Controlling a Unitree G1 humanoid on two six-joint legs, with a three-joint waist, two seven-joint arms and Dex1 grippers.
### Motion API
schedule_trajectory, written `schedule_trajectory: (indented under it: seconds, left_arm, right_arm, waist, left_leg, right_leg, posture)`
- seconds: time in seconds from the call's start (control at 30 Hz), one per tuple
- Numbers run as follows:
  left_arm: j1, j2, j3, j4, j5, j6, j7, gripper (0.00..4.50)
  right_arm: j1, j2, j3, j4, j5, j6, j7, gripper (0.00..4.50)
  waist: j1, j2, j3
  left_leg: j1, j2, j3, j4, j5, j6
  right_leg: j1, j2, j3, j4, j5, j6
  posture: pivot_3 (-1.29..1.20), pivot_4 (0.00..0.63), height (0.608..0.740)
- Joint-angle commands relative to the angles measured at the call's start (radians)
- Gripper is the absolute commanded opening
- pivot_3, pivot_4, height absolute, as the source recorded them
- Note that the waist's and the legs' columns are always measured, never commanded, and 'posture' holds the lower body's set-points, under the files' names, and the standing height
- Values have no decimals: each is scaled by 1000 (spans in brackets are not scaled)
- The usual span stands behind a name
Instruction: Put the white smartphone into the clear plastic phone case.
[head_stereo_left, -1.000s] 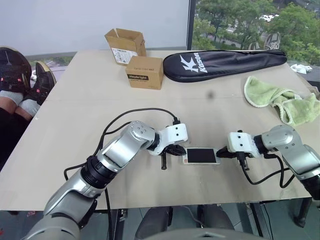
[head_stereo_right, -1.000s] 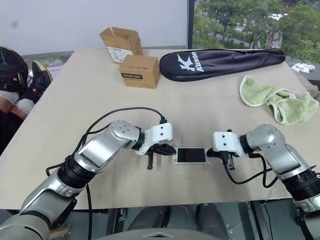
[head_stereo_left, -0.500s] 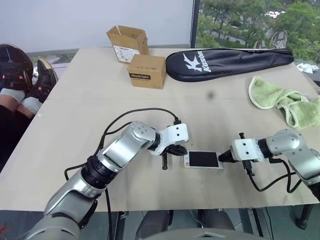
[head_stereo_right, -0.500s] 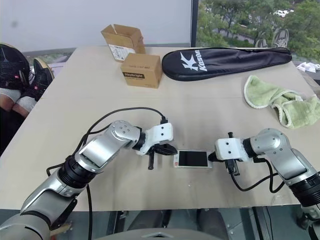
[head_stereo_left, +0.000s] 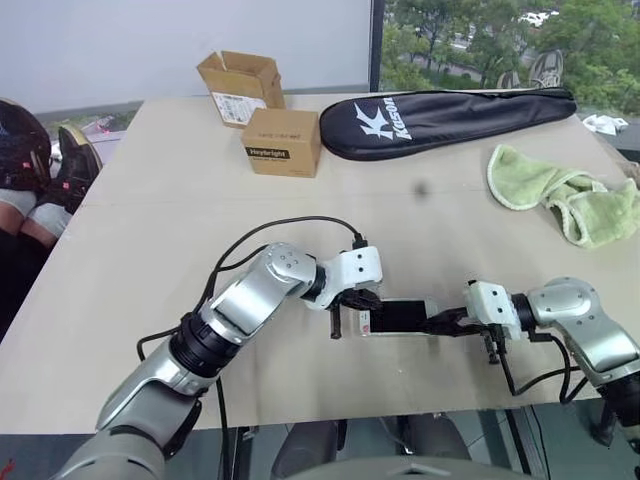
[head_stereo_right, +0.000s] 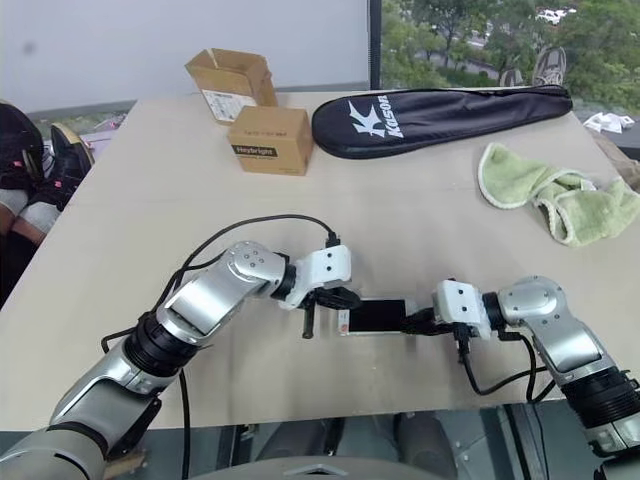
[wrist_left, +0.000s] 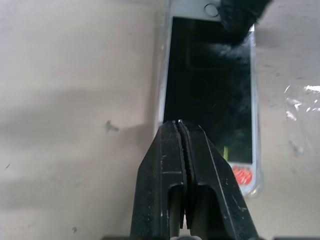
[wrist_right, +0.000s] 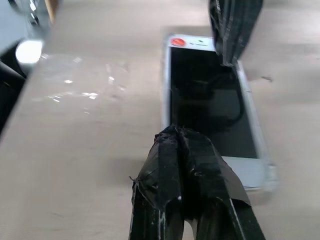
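With both sets of fingers pinched closed at opposite ends of the white smartphone (head_stereo_left: 400, 317) on the counter (head_stereo_left: 150, 230), we should press evenly, seating it squarely into the clear plastic phone case (wrist_left: 161, 75).

On the bench (head_stereo_right: 130, 210) the white smartphone (head_stereo_right: 375, 315) lay flat between the 2 closed end effectors, the left end effector (head_stereo_right: 340, 300) at one short end and the right end effector (head_stereo_right: 412, 322) at the other, with 2 cardboard boxes (head_stereo_right: 265, 140), a black racket bag (head_stereo_right: 450, 105) and a green towel (head_stereo_right: 555, 195) well behind.
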Motion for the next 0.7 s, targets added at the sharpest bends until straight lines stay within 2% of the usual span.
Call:
schedule_trajectory:
  seconds: [0.03,0.2,0.7]
  left_arm:
    - [0,-6,16,2,-5,-12,5,0]
    - [0,-11,11,-3,-9,-12,8,0]
    - [3,-13,13,-13,-21,-3,10,0]
  right_arm:
    - [14,-13,-26,-43,26,12,9,22]
    - [-1,-1,-22,3,-28,-10,-38,22]
    - [-8,23,-47,49,-9,46,-96,22]
  waist:
    - [0,0,0]
    - [-1,1,2]
    - [-3,1,2]
  left_leg:
    - [0,0,0,0,0,0]
    - [0,0,0,0,0,0]
    - [1,2,0,1,0,0]
  right_leg:
    - [0,0,0,0,0,0]
    - [-1,1,0,1,0,0]
    - [-1,4,2,2,1,-1]
  posture:
    - [0,150,740]
    - [0,150,740]
    - [0,150,740]
